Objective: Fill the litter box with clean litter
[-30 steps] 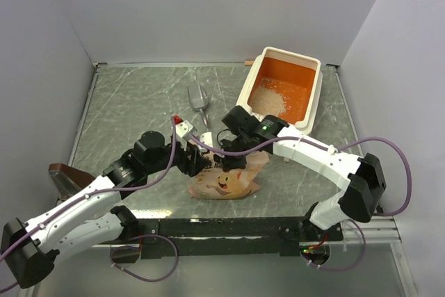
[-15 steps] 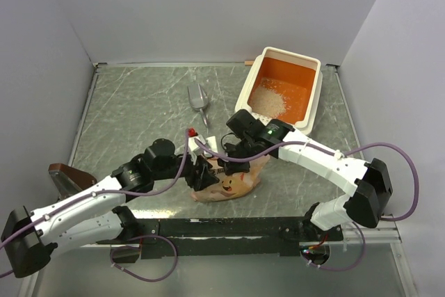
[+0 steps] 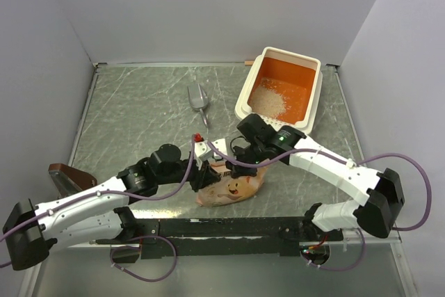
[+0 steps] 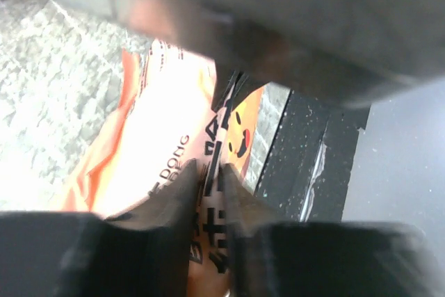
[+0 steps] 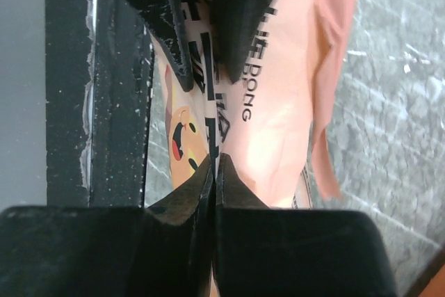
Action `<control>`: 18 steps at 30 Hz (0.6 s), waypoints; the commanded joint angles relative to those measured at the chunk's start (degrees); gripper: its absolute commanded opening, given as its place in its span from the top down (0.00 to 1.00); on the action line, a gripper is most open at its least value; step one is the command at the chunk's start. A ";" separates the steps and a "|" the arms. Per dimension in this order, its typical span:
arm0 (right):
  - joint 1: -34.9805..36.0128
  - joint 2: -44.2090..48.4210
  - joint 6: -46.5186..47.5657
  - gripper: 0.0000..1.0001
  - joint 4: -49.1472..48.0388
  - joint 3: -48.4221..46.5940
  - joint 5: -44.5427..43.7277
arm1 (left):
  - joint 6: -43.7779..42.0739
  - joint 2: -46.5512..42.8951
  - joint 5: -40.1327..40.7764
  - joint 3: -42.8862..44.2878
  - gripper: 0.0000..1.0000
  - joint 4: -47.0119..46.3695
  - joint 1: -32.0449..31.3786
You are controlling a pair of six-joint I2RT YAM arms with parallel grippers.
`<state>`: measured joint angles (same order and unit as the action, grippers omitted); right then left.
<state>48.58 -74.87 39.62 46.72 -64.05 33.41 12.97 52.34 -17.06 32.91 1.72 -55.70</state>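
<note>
The left pincer (image 4: 211, 172) and right pincer (image 5: 214, 165) are clenched on folds of the paper bag (image 3: 233, 187) at the near edge of the bench (image 3: 139, 109), so a tear or slip could spill granules short of the litter box (image 3: 288, 51) in the far-right corner.
</note>
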 commanded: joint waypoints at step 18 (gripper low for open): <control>-2.70 12.99 -8.25 0.53 -21.33 -1.07 -6.07 | -11.03 -3.65 12.85 9.54 0.99 20.08 -2.48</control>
<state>46.44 -63.68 30.68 29.43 -62.94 28.88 7.88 49.84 -5.65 38.00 15.88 -58.11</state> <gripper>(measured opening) 0.448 0.032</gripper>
